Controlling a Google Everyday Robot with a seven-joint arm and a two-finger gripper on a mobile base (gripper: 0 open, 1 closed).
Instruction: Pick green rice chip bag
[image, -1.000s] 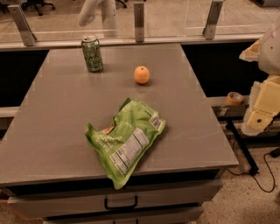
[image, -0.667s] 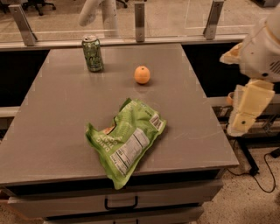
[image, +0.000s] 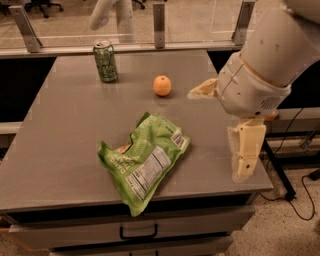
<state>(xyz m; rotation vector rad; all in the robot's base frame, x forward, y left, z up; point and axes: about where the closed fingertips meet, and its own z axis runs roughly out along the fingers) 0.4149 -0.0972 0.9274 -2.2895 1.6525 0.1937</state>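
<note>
Green rice chip bag (image: 145, 162) lies ungrasped on the surface (image: 65, 125), claw (image: 216, 135) hovering spread to its right: approach step, and next it needs to swing over the bag and descend.

So the chip bag (image: 145, 162) sits front-center on the tabletop (image: 65, 125), orange (image: 162, 85) behind it, can (image: 105, 61) at the back left. The claw (image: 243, 150) hangs over the tabletop's right edge, right of the bag.

The hand (image: 244, 150) hangs over the right front edge of the tabletop (image: 65, 130), with bare surface between it and the green rice chip bag (image: 145, 160). The orange (image: 162, 85) and green drink can (image: 105, 61) stand well behind the bag.
</note>
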